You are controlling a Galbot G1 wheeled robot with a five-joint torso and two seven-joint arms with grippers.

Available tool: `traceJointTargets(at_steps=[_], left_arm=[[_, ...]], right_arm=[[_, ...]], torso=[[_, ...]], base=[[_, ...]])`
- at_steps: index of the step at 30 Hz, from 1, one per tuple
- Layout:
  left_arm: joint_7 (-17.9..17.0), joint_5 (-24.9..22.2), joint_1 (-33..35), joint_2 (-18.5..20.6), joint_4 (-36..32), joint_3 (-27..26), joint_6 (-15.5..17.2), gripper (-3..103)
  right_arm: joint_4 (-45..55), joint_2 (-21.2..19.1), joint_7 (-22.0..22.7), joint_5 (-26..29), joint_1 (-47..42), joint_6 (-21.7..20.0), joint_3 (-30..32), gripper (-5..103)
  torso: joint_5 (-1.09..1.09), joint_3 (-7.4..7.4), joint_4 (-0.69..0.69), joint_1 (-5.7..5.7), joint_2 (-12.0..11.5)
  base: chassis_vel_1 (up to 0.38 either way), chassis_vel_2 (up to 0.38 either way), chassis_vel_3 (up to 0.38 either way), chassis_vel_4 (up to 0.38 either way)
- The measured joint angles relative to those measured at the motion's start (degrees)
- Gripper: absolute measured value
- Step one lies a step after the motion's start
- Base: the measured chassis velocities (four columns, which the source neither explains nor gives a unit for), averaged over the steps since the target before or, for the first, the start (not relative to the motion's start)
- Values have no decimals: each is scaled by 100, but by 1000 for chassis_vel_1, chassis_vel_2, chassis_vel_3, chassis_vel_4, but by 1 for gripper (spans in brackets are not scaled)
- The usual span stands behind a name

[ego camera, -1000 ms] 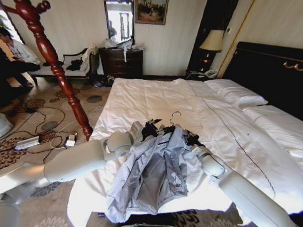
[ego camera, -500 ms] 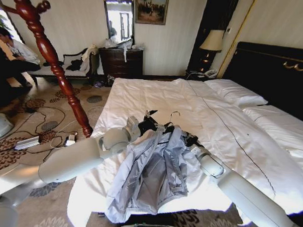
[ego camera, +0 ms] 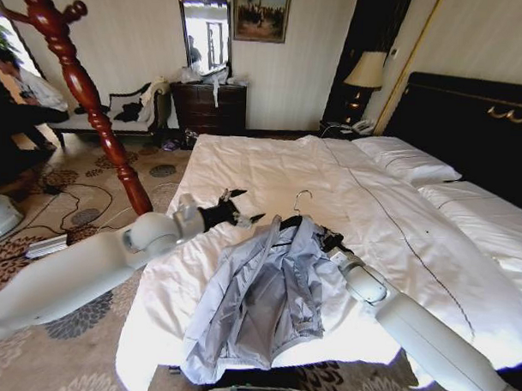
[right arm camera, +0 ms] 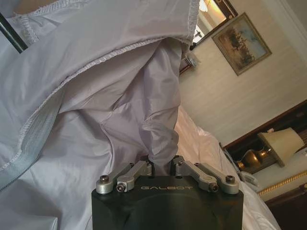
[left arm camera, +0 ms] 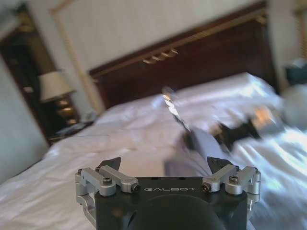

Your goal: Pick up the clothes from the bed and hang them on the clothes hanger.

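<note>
grey jacket lies on the bed with the black hanger at its collar. my right gripper pinches jacket fabric; my left gripper hovers beside it, fingers apart, holding nothing.

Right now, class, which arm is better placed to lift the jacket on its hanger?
The right. Its claw is shut on the jacket by the hanger, while the left claw is open, off to the jacket's left above the bed.
</note>
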Motion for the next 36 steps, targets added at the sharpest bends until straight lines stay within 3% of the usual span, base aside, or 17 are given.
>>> traceJointTargets(at_steps=[2, 6, 20, 36], left_arm=[[393, 247, -7, 80, 83, 78, -83, 100], [561, 455, -125, -8, 233, 263, -150, 100], [534, 605, -532, -786, 932, 1016, -128, 97], [432, 743, -516, -988, 1517, 971, -149, 94]], right_arm=[[37, -13, 0, -43, -10, 7, 17, 15], [111, -39, 1, -63, -11, 9, 23, 15], [250, -113, 13, -155, -42, -3, 63, 15], [384, -49, -16, -261, -24, -2, -79, 15]], torso=[[0, 0, -2, 0, 0], [2, 0, -3, 0, 0], [2, 0, -4, 1, 0], [1, 1, -2, 1, 0]], base=[[0, 0, 0, 0], [0, 0, 0, 0], [0, 0, 0, 0], [0, 0, 0, 0]])
